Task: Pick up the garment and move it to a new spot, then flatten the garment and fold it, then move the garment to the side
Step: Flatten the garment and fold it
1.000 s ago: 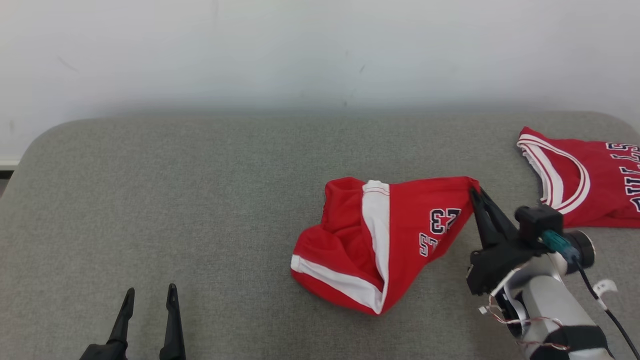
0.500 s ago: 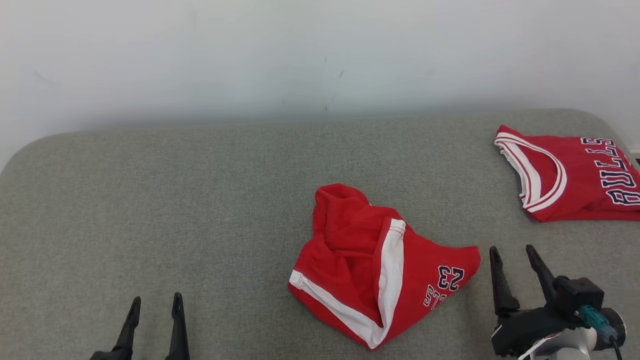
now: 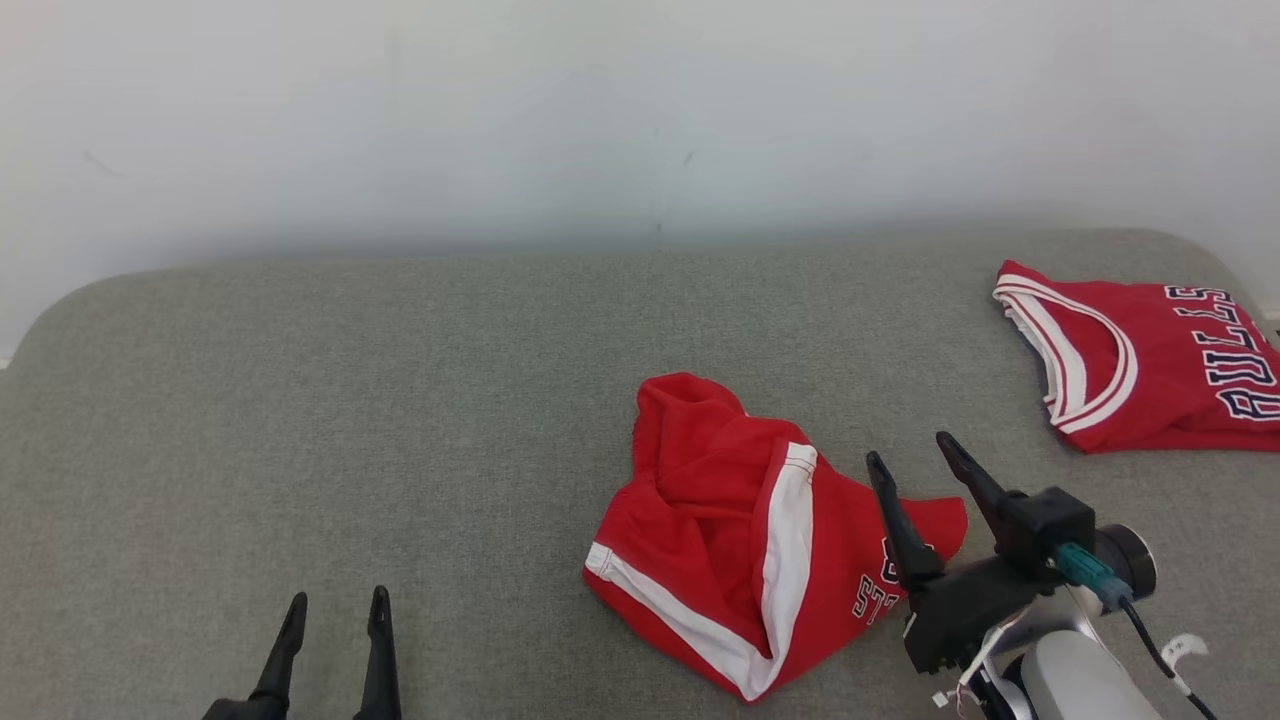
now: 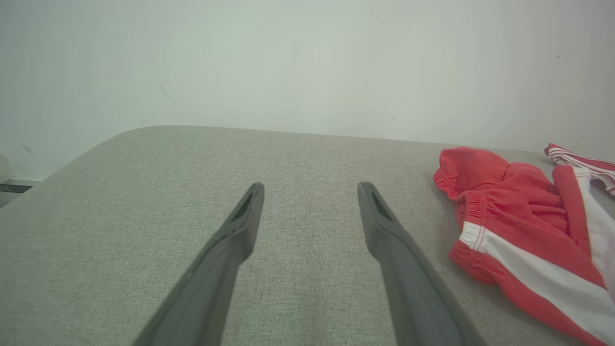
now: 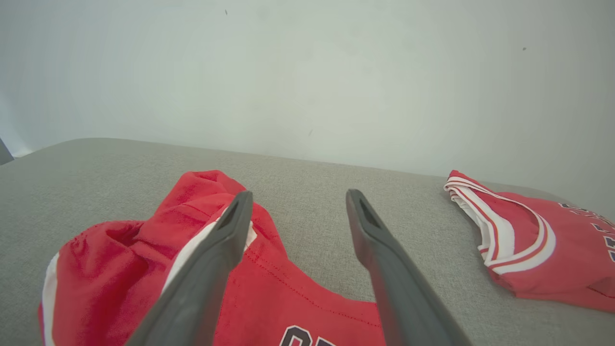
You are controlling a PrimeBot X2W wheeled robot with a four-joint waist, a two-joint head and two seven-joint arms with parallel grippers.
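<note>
The red shorts (image 3: 740,560) lie crumpled right of centre on the grey tabletop (image 3: 350,400). The right gripper (image 3: 910,448), jaws spread, hangs over their right corner. The left gripper (image 3: 338,595), jaws also spread, sits near left. Flattening likely goes best by pinching opposite hems and drawing them apart.

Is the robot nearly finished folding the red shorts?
Not nearly. Moving looks done: the right gripper, open, has just dropped the red shorts, which lie crumpled on the grey surface. Nothing is held; the left gripper waits open. Flattening, folding and moving aside remain.
</note>
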